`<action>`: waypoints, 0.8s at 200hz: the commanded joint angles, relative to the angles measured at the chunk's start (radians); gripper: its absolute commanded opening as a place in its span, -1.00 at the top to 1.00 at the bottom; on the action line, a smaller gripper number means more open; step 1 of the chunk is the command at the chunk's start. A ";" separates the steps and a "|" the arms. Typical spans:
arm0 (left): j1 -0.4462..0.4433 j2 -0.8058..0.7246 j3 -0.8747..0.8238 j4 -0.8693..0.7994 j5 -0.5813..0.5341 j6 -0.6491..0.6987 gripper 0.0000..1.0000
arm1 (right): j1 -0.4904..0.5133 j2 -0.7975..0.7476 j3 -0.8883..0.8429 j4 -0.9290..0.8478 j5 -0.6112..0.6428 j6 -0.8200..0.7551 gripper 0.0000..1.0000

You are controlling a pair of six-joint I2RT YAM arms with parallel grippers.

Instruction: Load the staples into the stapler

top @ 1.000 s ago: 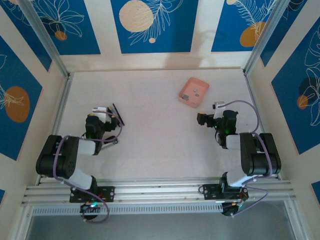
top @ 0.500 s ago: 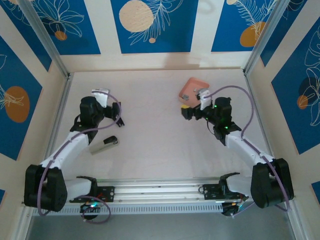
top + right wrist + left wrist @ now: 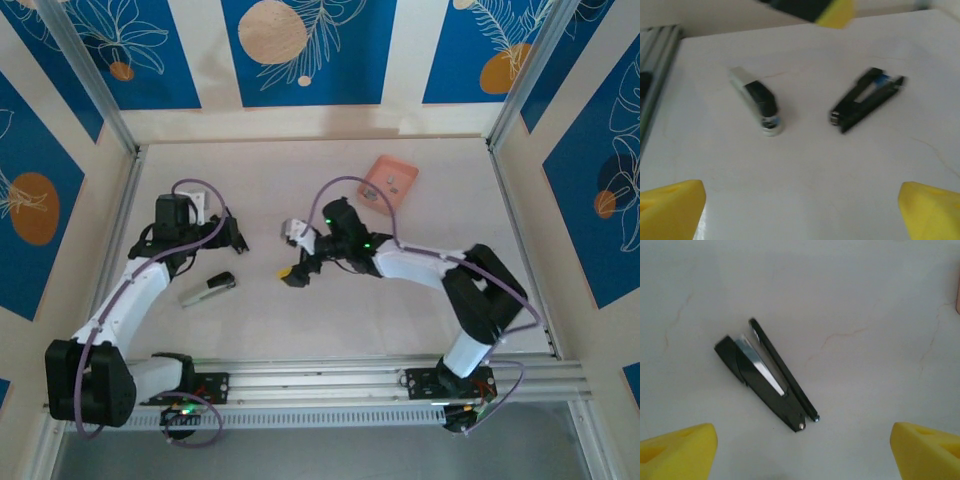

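Top external view: we see the staples [image 3: 394, 186] as small grey bits in the pink tray [image 3: 382, 166], far on the table [image 3: 300, 180] and right of centre, well apart from both grippers. The grey-and-black stapler [image 3: 208, 290] lies flat at the left, nearer the arm bases. Just beyond it lies a black hinged piece [image 3: 236, 232], its slim bars spread in a narrow V.

The left gripper [image 3: 226, 234] hangs at that black piece. In the left wrist view its yellow fingers [image 3: 677, 450] stand wide apart, holding nothing, with the piece [image 3: 767, 375] on the table beyond them.

The right gripper [image 3: 296, 264] reaches to the table's centre. In the right wrist view its fingers [image 3: 670, 210] are likewise spread wide and empty. The stapler [image 3: 756, 102] and the black piece [image 3: 865, 98] lie ahead, untouched.
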State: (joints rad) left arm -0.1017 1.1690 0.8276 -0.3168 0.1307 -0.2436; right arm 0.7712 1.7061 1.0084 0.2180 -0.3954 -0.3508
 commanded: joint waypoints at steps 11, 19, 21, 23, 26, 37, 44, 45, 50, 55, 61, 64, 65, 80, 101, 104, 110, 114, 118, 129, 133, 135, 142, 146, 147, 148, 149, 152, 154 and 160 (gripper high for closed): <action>0.057 -0.012 0.007 -0.024 0.112 -0.089 -0.77 | 0.077 0.143 0.158 -0.108 -0.104 -0.191 -0.85; 0.069 -0.018 -0.002 -0.014 0.125 -0.099 -0.77 | 0.095 0.180 0.198 -0.140 -0.097 -0.224 -0.85; 0.072 -0.020 -0.004 -0.013 0.128 -0.101 -0.77 | 0.098 0.189 0.208 -0.147 -0.096 -0.232 -0.85; 0.075 -0.020 -0.007 -0.009 0.133 -0.103 -0.77 | 0.102 0.197 0.218 -0.154 -0.095 -0.239 -0.85; 0.081 -0.022 -0.011 -0.006 0.139 -0.107 -0.78 | 0.106 0.209 0.233 -0.164 -0.095 -0.249 -0.85; 0.102 -0.024 -0.025 0.010 0.166 -0.118 -0.77 | 0.120 0.253 0.272 -0.189 -0.096 -0.277 -0.83; 0.112 -0.025 -0.032 0.018 0.183 -0.124 -0.77 | 0.126 0.278 0.298 -0.202 -0.099 -0.290 -0.82; 0.113 -0.024 -0.032 0.020 0.184 -0.125 -0.77 | 0.127 0.280 0.301 -0.205 -0.100 -0.292 -0.81; 0.118 -0.023 -0.036 0.024 0.193 -0.129 -0.77 | 0.130 0.296 0.320 -0.216 -0.103 -0.302 -0.79; 0.124 -0.021 -0.038 0.027 0.201 -0.133 -0.77 | 0.133 0.311 0.338 -0.225 -0.108 -0.312 -0.77; 0.126 -0.018 -0.040 0.029 0.210 -0.133 -0.77 | 0.136 0.328 0.356 -0.239 -0.114 -0.323 -0.75; 0.127 -0.016 -0.041 0.030 0.214 -0.134 -0.77 | 0.137 0.337 0.365 -0.243 -0.115 -0.327 -0.75; 0.128 -0.017 -0.041 0.029 0.214 -0.135 -0.77 | 0.137 0.339 0.368 -0.244 -0.114 -0.328 -0.74; 0.132 -0.007 -0.046 0.035 0.223 -0.134 -0.77 | 0.139 0.378 0.406 -0.249 -0.109 -0.329 -0.73; 0.132 0.002 -0.049 0.042 0.238 -0.135 -0.77 | 0.140 0.433 0.461 -0.241 -0.081 -0.316 -0.73; 0.132 0.003 -0.050 0.041 0.239 -0.135 -0.77 | 0.140 0.442 0.470 -0.241 -0.076 -0.315 -0.73; 0.132 0.006 -0.050 0.042 0.239 -0.135 -0.77 | 0.140 0.458 0.486 -0.242 -0.070 -0.310 -0.73; 0.134 0.006 -0.050 0.042 0.239 -0.135 -0.77 | 0.139 0.468 0.497 -0.243 -0.066 -0.309 -0.73; 0.135 0.008 -0.050 0.042 0.239 -0.137 -0.77 | 0.140 0.479 0.510 -0.246 -0.064 -0.307 -0.72; 0.138 0.012 -0.049 0.045 0.234 -0.144 -0.77 | 0.140 0.507 0.545 -0.255 -0.064 -0.303 -0.72; 0.140 0.015 -0.049 0.046 0.232 -0.147 -0.77 | 0.141 0.516 0.557 -0.258 -0.063 -0.300 -0.72; 0.143 0.016 -0.048 0.045 0.231 -0.149 -0.77 | 0.141 0.521 0.562 -0.260 -0.062 -0.299 -0.71; 0.148 0.020 -0.048 0.047 0.224 -0.156 -0.77 | 0.142 0.538 0.584 -0.267 -0.058 -0.296 -0.71; 0.150 0.023 -0.049 0.048 0.220 -0.160 -0.77 | 0.144 0.546 0.596 -0.272 -0.057 -0.297 -0.70; 0.151 0.024 -0.049 0.047 0.219 -0.161 -0.77 | 0.144 0.548 0.598 -0.274 -0.056 -0.298 -0.70; 0.152 0.025 -0.048 0.048 0.218 -0.162 -0.77 | 0.144 0.551 0.602 -0.275 -0.055 -0.298 -0.70; 0.152 0.026 -0.048 0.047 0.216 -0.163 -0.77 | 0.145 0.553 0.604 -0.276 -0.055 -0.298 -0.70; 0.156 0.028 -0.048 0.047 0.214 -0.166 -0.77 | 0.144 0.559 0.612 -0.281 -0.054 -0.298 -0.70; 0.157 0.030 -0.048 0.046 0.211 -0.169 -0.78 | 0.145 0.564 0.618 -0.283 -0.053 -0.299 -0.69; 0.164 0.035 -0.048 0.047 0.209 -0.175 -0.78 | 0.148 0.576 0.634 -0.290 -0.050 -0.300 -0.68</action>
State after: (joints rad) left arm 0.0299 1.1839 0.7860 -0.2852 0.3401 -0.3851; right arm 0.9104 2.2356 1.5726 -0.0177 -0.4465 -0.6426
